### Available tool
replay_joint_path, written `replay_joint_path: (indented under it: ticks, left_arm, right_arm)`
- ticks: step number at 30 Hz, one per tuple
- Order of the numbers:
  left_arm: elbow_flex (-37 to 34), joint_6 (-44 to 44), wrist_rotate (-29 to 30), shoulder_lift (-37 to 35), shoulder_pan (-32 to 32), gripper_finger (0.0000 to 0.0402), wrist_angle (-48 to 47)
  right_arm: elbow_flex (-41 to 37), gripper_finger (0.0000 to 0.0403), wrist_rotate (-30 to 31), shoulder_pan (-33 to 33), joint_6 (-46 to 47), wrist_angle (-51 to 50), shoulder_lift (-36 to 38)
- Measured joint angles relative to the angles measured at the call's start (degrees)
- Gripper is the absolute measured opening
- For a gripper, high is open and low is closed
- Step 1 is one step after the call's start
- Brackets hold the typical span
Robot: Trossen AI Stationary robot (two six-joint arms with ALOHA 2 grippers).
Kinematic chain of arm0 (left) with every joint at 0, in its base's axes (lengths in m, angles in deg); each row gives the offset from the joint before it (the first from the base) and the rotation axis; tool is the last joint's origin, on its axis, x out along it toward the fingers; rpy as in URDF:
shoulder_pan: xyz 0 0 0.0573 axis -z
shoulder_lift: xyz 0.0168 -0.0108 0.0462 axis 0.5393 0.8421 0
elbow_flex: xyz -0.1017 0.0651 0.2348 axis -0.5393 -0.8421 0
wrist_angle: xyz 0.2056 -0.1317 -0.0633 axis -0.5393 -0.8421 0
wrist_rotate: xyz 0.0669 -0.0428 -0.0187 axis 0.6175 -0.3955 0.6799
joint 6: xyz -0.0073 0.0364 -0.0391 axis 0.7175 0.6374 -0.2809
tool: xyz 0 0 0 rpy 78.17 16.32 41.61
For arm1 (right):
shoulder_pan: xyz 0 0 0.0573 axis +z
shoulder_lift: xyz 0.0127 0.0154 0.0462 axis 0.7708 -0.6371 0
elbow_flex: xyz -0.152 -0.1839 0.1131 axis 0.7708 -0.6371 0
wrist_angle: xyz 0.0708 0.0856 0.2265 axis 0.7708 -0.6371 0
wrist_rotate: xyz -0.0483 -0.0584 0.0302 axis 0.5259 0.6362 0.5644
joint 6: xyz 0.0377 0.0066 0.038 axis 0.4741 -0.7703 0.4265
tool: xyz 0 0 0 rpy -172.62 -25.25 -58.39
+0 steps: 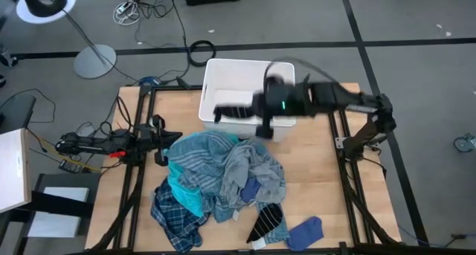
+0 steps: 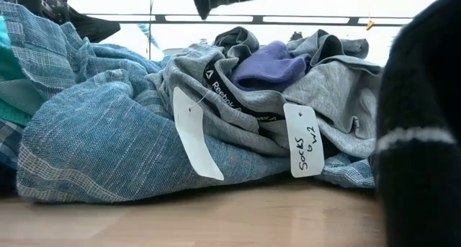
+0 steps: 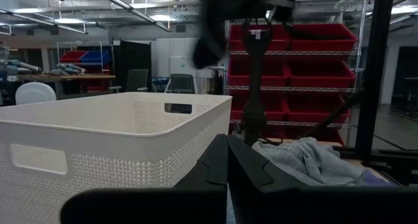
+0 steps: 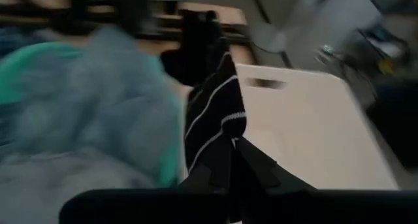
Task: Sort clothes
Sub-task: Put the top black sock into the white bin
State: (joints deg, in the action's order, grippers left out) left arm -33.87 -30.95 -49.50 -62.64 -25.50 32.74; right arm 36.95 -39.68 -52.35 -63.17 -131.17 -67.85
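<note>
One camera looks straight down on the whole table (image 1: 327,210); another sits at tabletop level, very close to the clothes (image 2: 108,132). Both wrist cameras face the white bin (image 3: 117,139), at twelve o'clock from overhead.

tabletop (image 1: 338,203): pale wood, smooth, matt
bin (image 1: 223,80): white plastic, smooth rim, fine woven-look texture on the walls
striped shirt (image 2: 86,142): blue-grey woven cloth, slightly coarse
grey top (image 2: 245,114): soft knit cloth, matt
tags (image 2: 196,135): white paper, matt
black sock (image 4: 212,110): knit, thin white stripes
</note>
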Motion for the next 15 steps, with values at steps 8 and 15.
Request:
replay_joint_path:
  ticks: [8,15]
  left_arm:
    - [0.0,0.0,0.0,0.0,0.0,0.0006,0.0]
    - [0.0,0.0,0.0,0.0,0.0,0.0006,0.0]
  right_arm:
    - [-0.7,0.0038,-10.0,-17.4,7.6,-7.7,-0.5]
    - [-1.2,0.0113,-18.6,-23.3,6.3,-13.3,0.0]
